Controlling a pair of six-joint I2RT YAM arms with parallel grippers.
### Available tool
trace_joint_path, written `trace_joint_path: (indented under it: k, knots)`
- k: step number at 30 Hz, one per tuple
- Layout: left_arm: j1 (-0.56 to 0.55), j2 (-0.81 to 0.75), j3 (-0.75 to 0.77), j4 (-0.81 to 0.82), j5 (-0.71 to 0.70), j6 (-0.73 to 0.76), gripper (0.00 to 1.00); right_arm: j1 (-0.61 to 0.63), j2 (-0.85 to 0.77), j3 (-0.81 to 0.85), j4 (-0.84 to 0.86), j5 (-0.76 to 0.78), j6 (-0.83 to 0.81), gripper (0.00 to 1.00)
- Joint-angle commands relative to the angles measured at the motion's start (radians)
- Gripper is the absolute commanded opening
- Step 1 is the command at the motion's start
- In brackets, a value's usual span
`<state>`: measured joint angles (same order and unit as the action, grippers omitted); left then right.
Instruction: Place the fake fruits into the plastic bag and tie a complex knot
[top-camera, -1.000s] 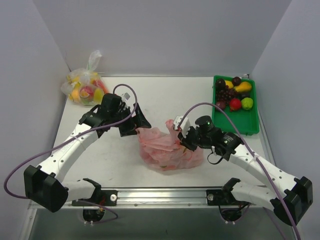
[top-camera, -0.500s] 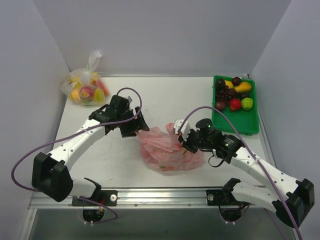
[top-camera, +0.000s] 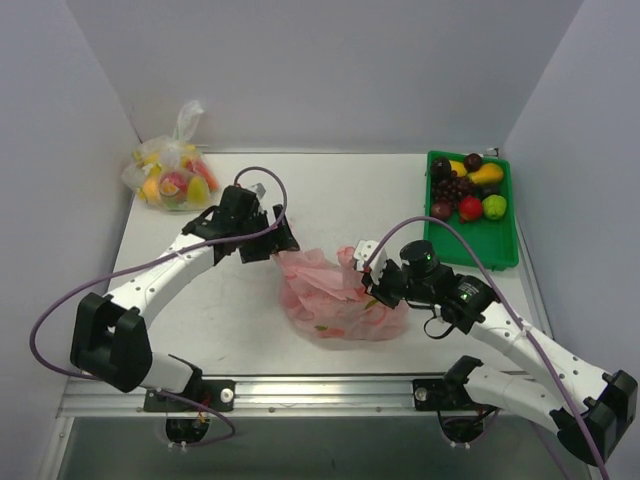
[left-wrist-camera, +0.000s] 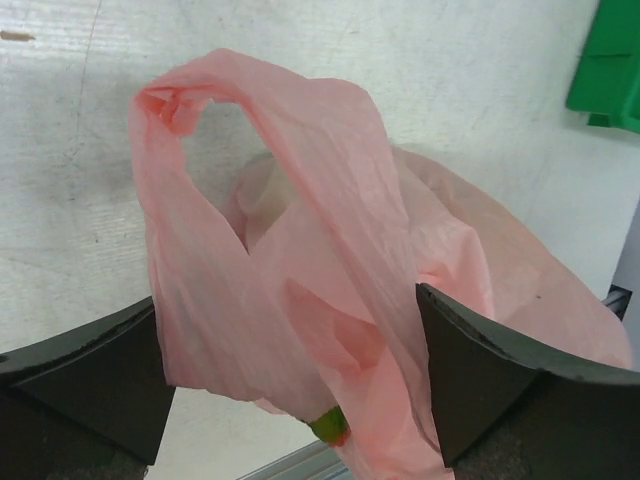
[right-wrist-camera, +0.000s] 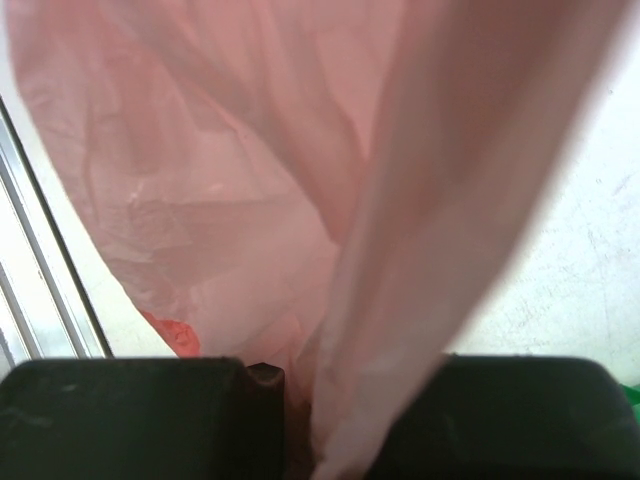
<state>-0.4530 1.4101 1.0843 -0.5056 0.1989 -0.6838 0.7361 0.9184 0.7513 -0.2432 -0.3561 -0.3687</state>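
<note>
Pink bag sits mid-worktop between both arms, with a bit of print showing. Right end effector is clamped on one handle at the bag's right side. Left end effector is spread wide at the bag's left side. The other handle loop stands right between its fingers, arching away, so I'd say left's the obvious grabber.

No text, label, brand, number or sign can be read in any view. The plastic bag shows only pink film with some red and green print on it. The green tray at the right of the worktop also has no legible marking.
</note>
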Motion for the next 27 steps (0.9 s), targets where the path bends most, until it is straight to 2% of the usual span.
trace_joint_path:
  k: [1,4,7,8,9,10,11,12,13,14,17,19,23,27]
  knots:
    - [-0.004,0.044,0.023,-0.024,-0.032,0.012,0.97,0.008,-0.018,-0.009,0.010,-0.024,-0.003,0.00]
    - [-0.004,0.066,0.031,-0.008,-0.020,-0.003,0.98,0.009,-0.026,-0.013,0.002,-0.027,-0.010,0.00]
    - [0.000,0.020,0.005,0.103,0.040,0.004,0.68,0.008,-0.026,-0.009,-0.001,-0.012,0.008,0.00]
    - [0.002,-0.005,-0.030,0.152,0.054,0.032,0.53,0.008,-0.024,-0.006,-0.001,-0.007,0.020,0.00]
    - [0.010,-0.029,-0.061,0.279,0.091,0.059,0.15,0.006,-0.021,-0.001,-0.002,-0.003,0.031,0.00]
    - [0.011,-0.092,-0.092,0.362,0.185,0.090,0.01,0.002,-0.015,0.003,-0.002,-0.001,0.043,0.00]
    - [0.019,-0.124,-0.127,0.448,0.260,0.148,0.00,-0.001,-0.007,0.009,-0.007,0.005,0.075,0.00]
    - [0.026,-0.155,-0.185,0.608,0.330,0.173,0.00,-0.012,-0.001,0.016,-0.010,0.009,0.094,0.00]
    - [0.033,-0.195,-0.196,0.652,0.391,0.202,0.00,-0.020,0.019,0.037,-0.016,0.014,0.117,0.00]
    - [0.034,-0.206,-0.205,0.724,0.554,0.261,0.00,-0.044,0.028,0.049,-0.024,0.019,0.161,0.00]
    - [0.033,-0.256,-0.227,0.753,0.786,0.401,0.00,-0.102,0.082,0.109,-0.065,-0.007,0.227,0.00]
    - [0.028,-0.296,-0.247,0.751,0.870,0.482,0.00,-0.176,0.129,0.173,-0.091,-0.036,0.284,0.00]
    - [0.001,-0.326,-0.245,0.730,0.979,0.721,0.00,-0.201,0.203,0.270,-0.169,-0.101,0.278,0.00]
    - [-0.036,-0.277,-0.205,0.727,1.033,0.786,0.00,-0.185,0.253,0.312,-0.157,-0.185,0.258,0.00]
